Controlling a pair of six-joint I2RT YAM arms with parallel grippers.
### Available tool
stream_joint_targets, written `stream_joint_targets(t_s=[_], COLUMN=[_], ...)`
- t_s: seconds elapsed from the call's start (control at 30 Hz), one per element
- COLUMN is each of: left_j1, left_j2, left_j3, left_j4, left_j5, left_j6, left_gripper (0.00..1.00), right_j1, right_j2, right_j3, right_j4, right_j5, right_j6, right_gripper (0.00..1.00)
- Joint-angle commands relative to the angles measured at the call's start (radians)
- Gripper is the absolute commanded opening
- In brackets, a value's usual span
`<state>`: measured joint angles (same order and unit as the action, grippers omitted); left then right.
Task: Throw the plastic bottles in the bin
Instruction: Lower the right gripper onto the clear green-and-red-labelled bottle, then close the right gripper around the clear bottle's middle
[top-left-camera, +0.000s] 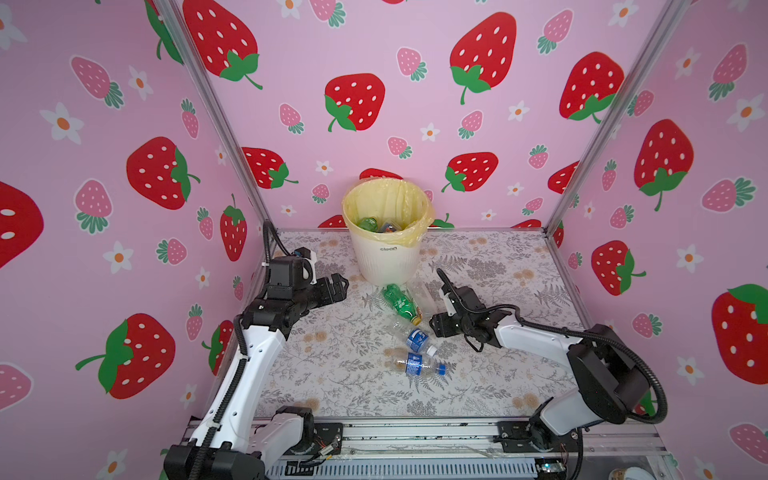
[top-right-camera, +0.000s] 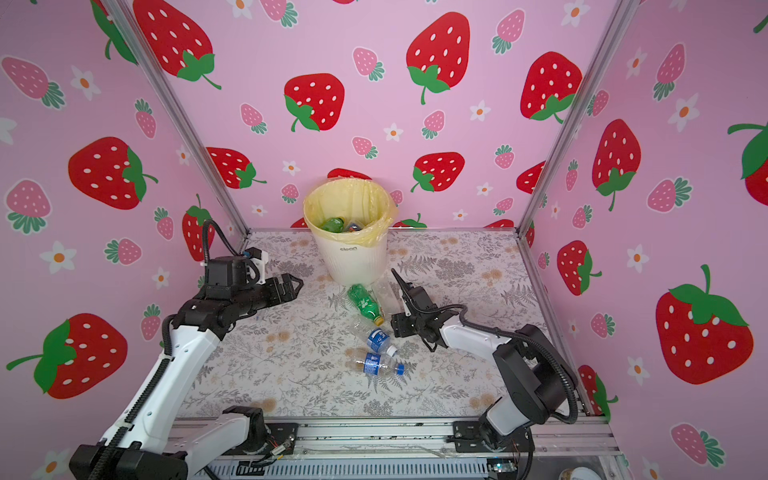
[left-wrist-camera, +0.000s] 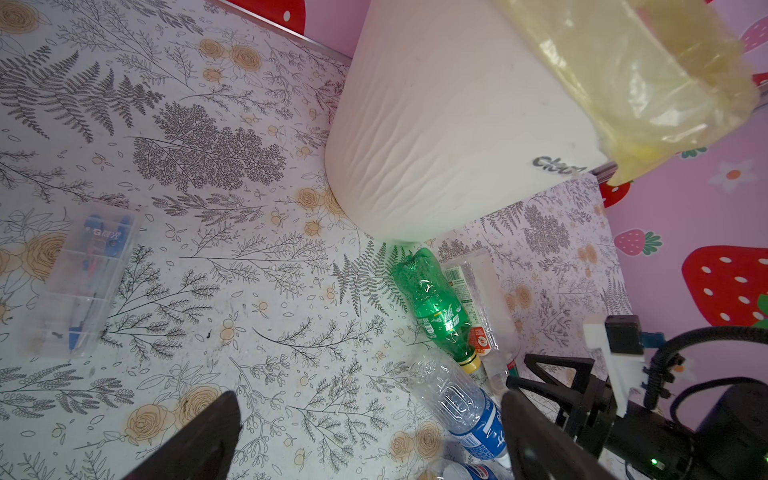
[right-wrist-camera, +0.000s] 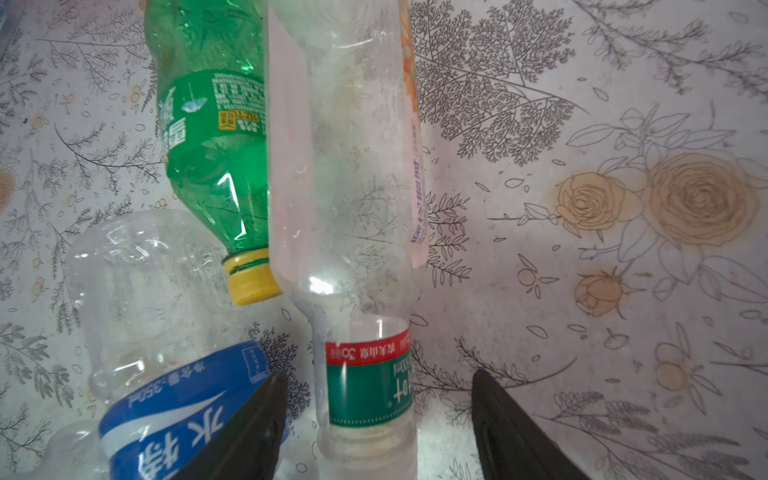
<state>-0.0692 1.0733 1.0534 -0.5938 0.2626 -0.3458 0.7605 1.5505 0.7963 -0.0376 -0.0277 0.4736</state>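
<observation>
1. Pink strawberry-print walls (top-left-camera: 415, 124) around a floral table (top-left-camera: 332, 386); bin (top-left-camera: 386, 266) at the back, centre, with yellow liner (top-left-camera: 417, 235) folded over its rim.
2. Task well along, by the look of it: several bottles (top-left-camera: 374, 224) already down in the bin, one of them green.
3. Four left lying on the table in front of the bin: green bottle (top-left-camera: 401, 303) with its base close to the bin's foot, clear bottle (top-left-camera: 424, 293) alongside and touching it, then white-cap bottle (top-left-camera: 415, 337) and blue-cap bottle (top-left-camera: 420, 365), both blue-labelled, nearer the front.
4. Right hand (right-wrist-camera: 378, 374) low over the clear bottle, jaws apart and straddling its neck, with a gap on either side; no grip yet.
5. Left hand (top-left-camera: 336, 286) spread wide and empty, hovering left of the bin.
6. In the way: green bottle's yellow cap against the clear bottle's shoulder, and white-cap bottle just beside one right finger. Both likely to be nudged on closing or lifting.
7. Also about: clear box (left-wrist-camera: 75, 282) with blue contents, lying well apart from the bottles, visible in the left wrist view only. No bottle, so presumably to be left alone.
</observation>
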Motion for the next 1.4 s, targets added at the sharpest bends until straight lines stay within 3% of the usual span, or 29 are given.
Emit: stream_joint_targets(t_s=[0.0, 0.43, 1.0, 1.37], left_j1=[0.008, 0.012, 0.015, 0.018], left_j2=[-0.002, -0.001, -0.002, -0.005], left_j3=[-0.007, -0.009, -0.009, -0.012], left_j4=[0.015, 0.015, 0.014, 0.016], left_j5=[0.016, 0.018, 0.018, 0.018], left_j6=[-0.006, -0.007, -0.007, -0.008], left_gripper=[0.99, 0.99, 0.99, 0.99], right_j1=[0.011, 0.017, 0.017, 0.016], right_j2=[0.028, 0.093, 0.102, 0.054], right_j3=[0.031, 0.046, 0.051, 0.020], right_j4=[0.005, 0.025, 0.024, 0.022], right_j5=[-0.006, -0.012, 0.000, 0.027], right_j6=[-0.004, -0.004, -0.013, -0.010], right_gripper=[0.72, 0.69, 0.49, 0.42])
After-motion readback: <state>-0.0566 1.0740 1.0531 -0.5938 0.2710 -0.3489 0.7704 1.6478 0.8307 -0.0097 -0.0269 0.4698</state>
